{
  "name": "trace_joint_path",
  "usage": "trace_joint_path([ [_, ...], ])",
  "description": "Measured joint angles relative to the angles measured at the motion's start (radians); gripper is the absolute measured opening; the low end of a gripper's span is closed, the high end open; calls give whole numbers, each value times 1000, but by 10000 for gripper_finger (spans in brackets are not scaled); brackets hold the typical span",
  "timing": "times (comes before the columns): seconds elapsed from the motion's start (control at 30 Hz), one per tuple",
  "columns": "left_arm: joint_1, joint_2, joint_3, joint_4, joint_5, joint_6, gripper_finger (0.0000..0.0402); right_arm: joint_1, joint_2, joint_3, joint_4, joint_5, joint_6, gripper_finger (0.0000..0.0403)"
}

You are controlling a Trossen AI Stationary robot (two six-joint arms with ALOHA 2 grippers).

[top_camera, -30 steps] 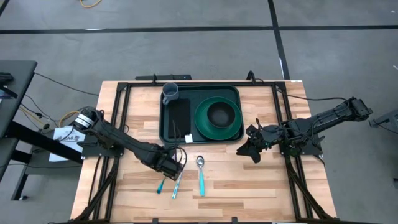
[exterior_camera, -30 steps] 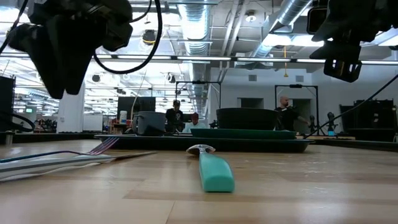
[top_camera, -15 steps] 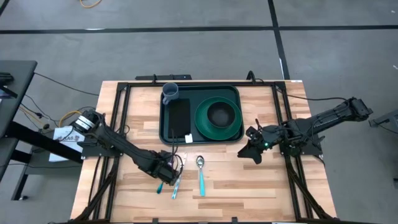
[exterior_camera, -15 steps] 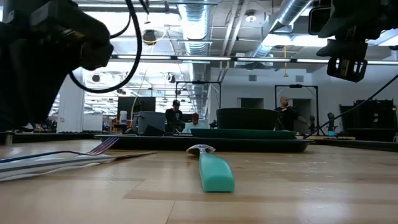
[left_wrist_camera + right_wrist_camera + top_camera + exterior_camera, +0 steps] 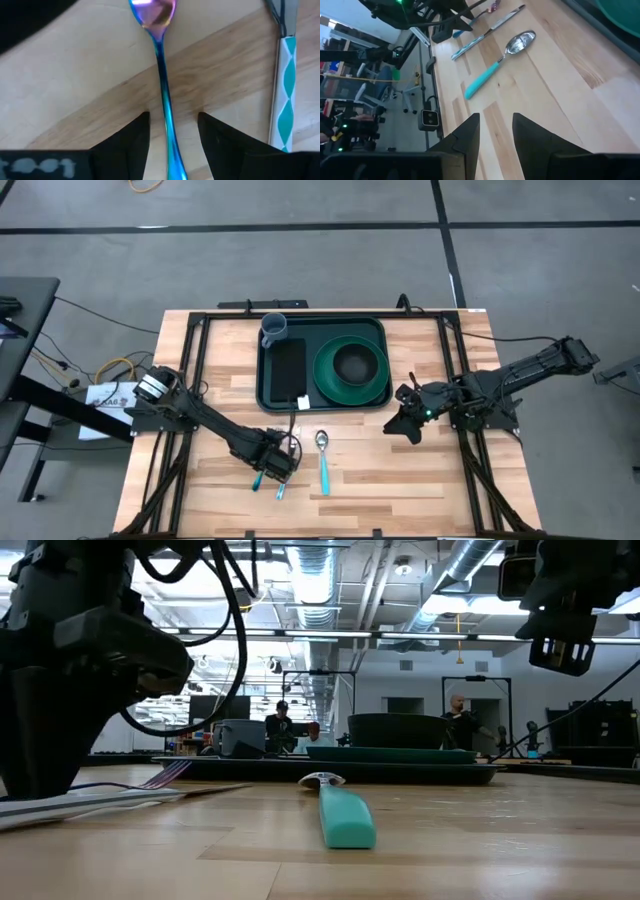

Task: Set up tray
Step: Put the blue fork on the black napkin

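Iridescent fork (image 5: pixel 161 75) handle's end behind the left claw (image 5: pixel 172 150)

Grey floor (image 5: pixel 300 260) with dark lines, ceiling ducts (image 5: pixel 480 565), bright lights, people (image 5: pixel 283 725) far behind the counter (image 5: pixel 360 470).

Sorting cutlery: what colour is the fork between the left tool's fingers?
Iridescent blue-purple fork; left wrist view.

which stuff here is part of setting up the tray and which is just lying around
Part of the job:
- large dark green rectangular plastic tray, holding a round green plate, black bowl, grey cup, flat black rectangle
- iridescent metal fork, straddled by the open left gripper
- teal-handled spoon
- teal-patterned knife

Lying about:
- loose cables off the table's left edge
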Motion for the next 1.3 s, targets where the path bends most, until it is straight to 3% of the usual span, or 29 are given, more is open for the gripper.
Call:
trace_joint_path([
  [0.23, 0, -7, -1, -17, -30, 0, 139, 2, 0, 0, 3, -1, -6, 108],
  [0.83, 1, -9, -4, -4, -11, -15, 8, 1, 0, 0, 5, -1, -14, 108],
  [1.07, 1, -8, 2, -11, -17, -46, 3, 1, 0, 0, 5, -7, -35, 108],
  [1.3, 0, 7, 104, -82, -86, -105, 1, 1, 0, 1, 2, -18, -36, 108],
])
